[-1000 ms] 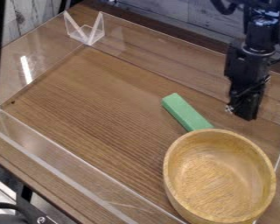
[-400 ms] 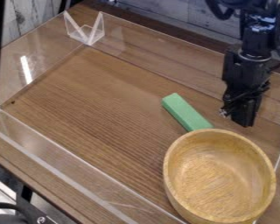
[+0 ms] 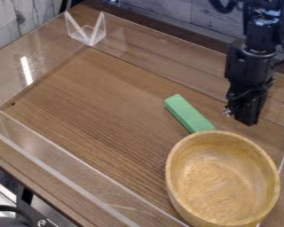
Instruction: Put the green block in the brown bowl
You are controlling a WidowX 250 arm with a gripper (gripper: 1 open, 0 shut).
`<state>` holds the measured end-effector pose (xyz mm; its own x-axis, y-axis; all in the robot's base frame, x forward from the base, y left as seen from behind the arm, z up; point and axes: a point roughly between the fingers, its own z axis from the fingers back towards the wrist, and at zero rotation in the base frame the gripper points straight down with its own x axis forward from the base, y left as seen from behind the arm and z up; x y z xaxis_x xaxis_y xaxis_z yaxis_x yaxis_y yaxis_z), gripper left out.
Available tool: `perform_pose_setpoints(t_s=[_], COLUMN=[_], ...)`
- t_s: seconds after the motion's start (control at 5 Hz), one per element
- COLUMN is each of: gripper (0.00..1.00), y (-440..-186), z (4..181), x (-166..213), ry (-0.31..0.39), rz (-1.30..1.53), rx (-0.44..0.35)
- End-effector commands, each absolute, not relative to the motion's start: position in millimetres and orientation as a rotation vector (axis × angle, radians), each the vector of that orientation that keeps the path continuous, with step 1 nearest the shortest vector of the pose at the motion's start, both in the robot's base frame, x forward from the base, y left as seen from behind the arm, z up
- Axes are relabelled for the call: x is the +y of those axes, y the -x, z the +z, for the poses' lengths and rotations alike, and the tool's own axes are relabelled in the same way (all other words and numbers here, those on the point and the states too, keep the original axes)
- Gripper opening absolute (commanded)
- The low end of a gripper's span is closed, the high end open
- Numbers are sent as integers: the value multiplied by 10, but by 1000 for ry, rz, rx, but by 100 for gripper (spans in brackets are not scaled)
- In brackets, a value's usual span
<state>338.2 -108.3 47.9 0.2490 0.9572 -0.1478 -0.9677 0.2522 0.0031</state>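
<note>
A: In the camera view, how far along?

B: Not begun: the green block [image 3: 188, 113] lies on the table [image 3: 97, 97], just beside the brown bowl [image 3: 223, 183], which holds nothing.

A: And the gripper [image 3: 243, 113]?

B: Near the block, holding nothing; its dark jaws blur together, so I cannot tell their state.

The scene is evenly and fairly brightly lit from above. Pale glare is seen on the clear acrylic walls [image 3: 38, 55], strongest at the left. Only a faint, soft shadow is cast beside the green block [image 3: 188, 113]. The whole picture is rendered coarse and slightly soft, and the dark gripper [image 3: 243, 113] is left without detail.
</note>
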Motion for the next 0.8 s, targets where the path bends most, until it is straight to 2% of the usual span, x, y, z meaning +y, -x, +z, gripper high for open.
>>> perform_pose_setpoints(t_s=[0.0,0.4,0.6], gripper=[100,100,100], y=[-3452,-3493,-3363], z=[654,750,793], x=[-945,-801,-607], ry=[152,153,153], rz=[1358,1513,1513], rx=[69,55,46])
